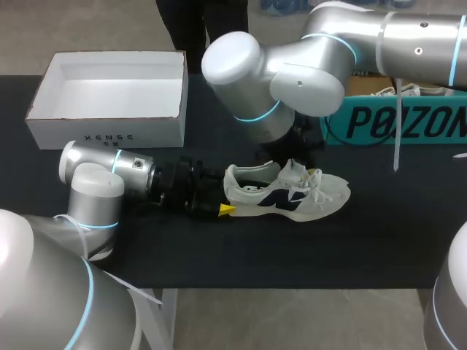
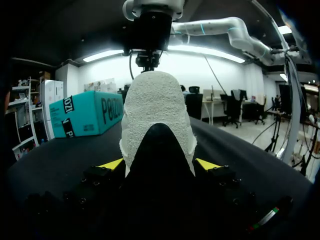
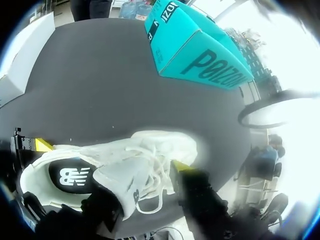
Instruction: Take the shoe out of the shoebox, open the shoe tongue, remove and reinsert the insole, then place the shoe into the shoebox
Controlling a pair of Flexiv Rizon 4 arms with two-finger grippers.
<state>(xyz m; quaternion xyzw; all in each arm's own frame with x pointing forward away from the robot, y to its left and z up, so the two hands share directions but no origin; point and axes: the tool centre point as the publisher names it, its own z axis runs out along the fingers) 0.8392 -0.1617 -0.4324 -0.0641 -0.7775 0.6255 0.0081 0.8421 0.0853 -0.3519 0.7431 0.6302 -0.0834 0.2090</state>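
White shoe [image 1: 288,195], navy side mark; laces [image 1: 312,181] loose; upright

a robotics lab, going by the setup: two silver jointed arms with glowing blue rings at the joints, the left arm [image 1: 109,175] and the right arm [image 1: 292,65], reach in over one work table [image 1: 365,248] covered in plain black cloth. on it lies only test material: a single shoe [image 1: 292,193], an open white shoebox [image 1: 109,135] and a teal box [image 1: 394,120]. a thin cable hangs from the right arm.
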